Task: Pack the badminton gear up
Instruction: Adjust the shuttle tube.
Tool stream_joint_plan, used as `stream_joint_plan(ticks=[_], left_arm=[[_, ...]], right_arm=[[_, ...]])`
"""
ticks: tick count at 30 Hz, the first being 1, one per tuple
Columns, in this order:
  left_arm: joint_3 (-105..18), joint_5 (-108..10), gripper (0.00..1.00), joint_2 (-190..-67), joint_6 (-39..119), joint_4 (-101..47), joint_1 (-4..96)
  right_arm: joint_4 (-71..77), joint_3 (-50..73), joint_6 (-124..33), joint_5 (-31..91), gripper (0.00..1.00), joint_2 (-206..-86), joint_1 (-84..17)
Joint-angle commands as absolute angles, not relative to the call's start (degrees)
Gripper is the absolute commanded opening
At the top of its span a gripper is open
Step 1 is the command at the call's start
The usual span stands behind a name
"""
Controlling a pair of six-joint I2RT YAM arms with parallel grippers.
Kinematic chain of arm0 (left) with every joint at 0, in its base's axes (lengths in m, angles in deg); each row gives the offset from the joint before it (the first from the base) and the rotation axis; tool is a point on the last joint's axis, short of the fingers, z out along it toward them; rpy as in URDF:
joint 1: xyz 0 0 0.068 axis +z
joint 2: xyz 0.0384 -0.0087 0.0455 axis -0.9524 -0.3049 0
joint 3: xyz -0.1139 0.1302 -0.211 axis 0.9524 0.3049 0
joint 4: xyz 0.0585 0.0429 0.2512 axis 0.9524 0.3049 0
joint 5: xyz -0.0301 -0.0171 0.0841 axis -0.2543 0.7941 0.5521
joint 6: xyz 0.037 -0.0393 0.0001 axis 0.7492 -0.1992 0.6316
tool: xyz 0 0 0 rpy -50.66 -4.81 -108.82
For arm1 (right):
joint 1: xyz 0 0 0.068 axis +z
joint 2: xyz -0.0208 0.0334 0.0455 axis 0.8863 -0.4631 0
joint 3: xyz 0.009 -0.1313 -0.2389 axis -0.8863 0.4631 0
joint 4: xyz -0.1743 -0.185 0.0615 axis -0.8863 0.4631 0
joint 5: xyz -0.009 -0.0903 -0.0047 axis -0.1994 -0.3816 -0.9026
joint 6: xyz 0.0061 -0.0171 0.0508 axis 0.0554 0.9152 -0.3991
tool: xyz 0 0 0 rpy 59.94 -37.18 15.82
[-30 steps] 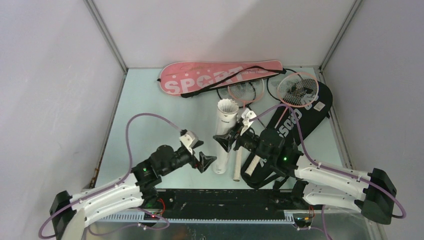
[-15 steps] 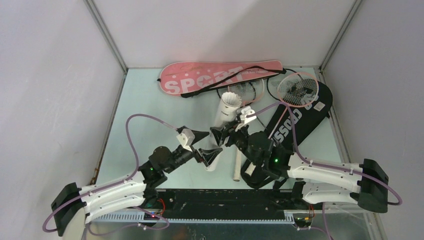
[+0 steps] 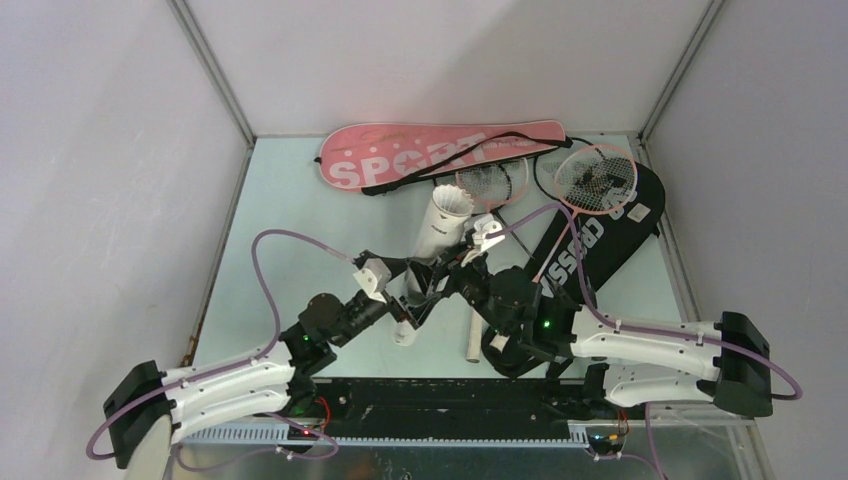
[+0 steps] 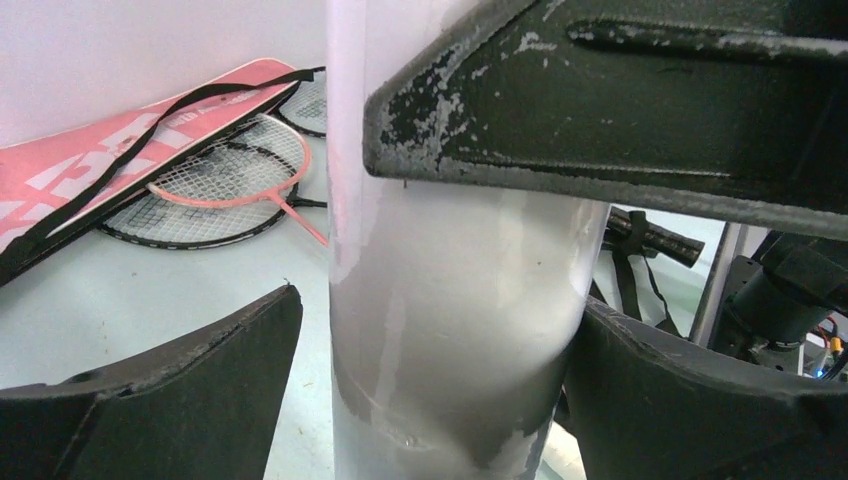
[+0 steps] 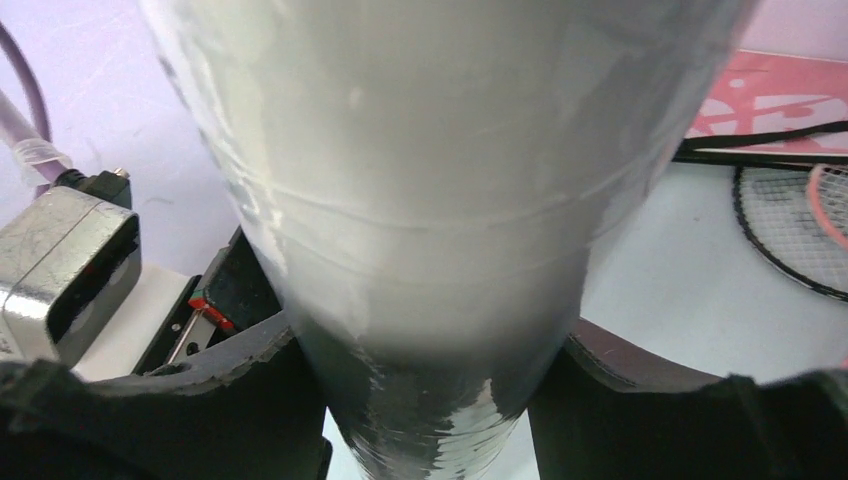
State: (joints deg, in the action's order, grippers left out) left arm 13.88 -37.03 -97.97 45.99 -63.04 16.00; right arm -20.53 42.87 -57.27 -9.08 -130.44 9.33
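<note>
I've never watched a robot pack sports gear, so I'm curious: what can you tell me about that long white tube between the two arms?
The long white tube is a cloudy, plastic-looking cylinder, scuffed in places. It leans with its open upper end toward the pink bag, and a white feather shuttlecock shows in its mouth. The right gripper is clamped on its middle. The left gripper stands open around it lower down. Whether its lower end touches the table is unclear.

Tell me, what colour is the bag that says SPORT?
Pink bag with white letters; clearest in the top external view.
</note>
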Motion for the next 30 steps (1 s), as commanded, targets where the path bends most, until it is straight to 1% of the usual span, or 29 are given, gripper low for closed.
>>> stream_joint_plan(ticks=[1,3,5,6,7,8,9,11,12,13,16,17,19,21,26,29,30], left_arm=[[14.2,-33.2,1.00,-96.6,48.6,-65.6,16.0],[14.1,-33.0,0.96,-96.5,49.1,-65.6,16.0],[13.9,-32.3,0.88,-96.5,49.6,-64.9,16.0],[13.7,-31.8,0.80,-96.4,50.0,-64.6,16.0],[13.6,-31.5,0.69,-96.3,50.1,-64.3,16.0],[13.5,-31.2,0.64,-96.2,50.4,-64.3,16.0],[13.7,-31.1,0.55,-95.8,50.6,-64.2,16.0],[13.9,-30.2,0.44,-94.9,51.2,-64.0,16.0],[14.3,-29.8,0.42,-94.6,51.4,-64.0,16.0],[14.8,-28.6,0.37,-93.7,51.5,-64.0,16.0],[16.3,-25.5,0.32,-91.4,51.5,-65.1,16.0],[17.3,-24.0,0.29,-89.9,52.2,-66.0,16.0],[18.8,-22.1,0.26,-87.8,53.2,-68.1,16.0],[20.0,-20.2,0.23,-85.2,53.8,-69.3,16.0],[20.7,-13.6,0.22,-78.1,55.9,-67.9,16.0],[18.8,-6.9,0.22,-75.3,58.6,-65.0,16.0],[18.1,-2.6,0.22,-74.5,59.1,-63.7,16.0]], right_arm=[[-25.2,39.7,-61.9,-3.2,0.64,-128.6,10.2],[-25.7,39.7,-62.6,-1.4,0.64,-129.0,10.3],[-26.5,39.7,-63.0,0.3,0.64,-129.5,10.4],[-26.7,39.7,-63.0,1.4,0.64,-129.7,10.4],[-27.3,39.7,-63.0,1.9,0.64,-129.9,10.4],[-27.5,39.7,-63.0,2.8,0.65,-130.1,10.5],[-27.9,39.7,-62.7,3.3,0.65,-130.3,10.5],[-28.2,39.7,-61.9,4.3,0.68,-130.4,10.5],[-28.3,39.7,-61.3,5.1,0.70,-130.3,10.5],[-28.1,39.7,-60.1,5.5,0.74,-130.2,10.5],[-25.7,39.1,-55.9,7.8,0.84,-128.4,10.5],[-24.1,38.8,-53.9,8.4,0.91,-127.8,10.5],[-21.7,38.5,-51.2,9.7,0.98,-125.6,10.4],[-19.2,38.4,-49.4,10.3,0.99,-123.2,10.4],[-10.2,38.5,-47.3,8.7,1.00,-116.1,9.5],[-4.0,38.5,-47.8,5.1,0.99,-112.7,7.8],[-0.5,38.5,-49.0,3.8,0.99,-112.3,6.2]])
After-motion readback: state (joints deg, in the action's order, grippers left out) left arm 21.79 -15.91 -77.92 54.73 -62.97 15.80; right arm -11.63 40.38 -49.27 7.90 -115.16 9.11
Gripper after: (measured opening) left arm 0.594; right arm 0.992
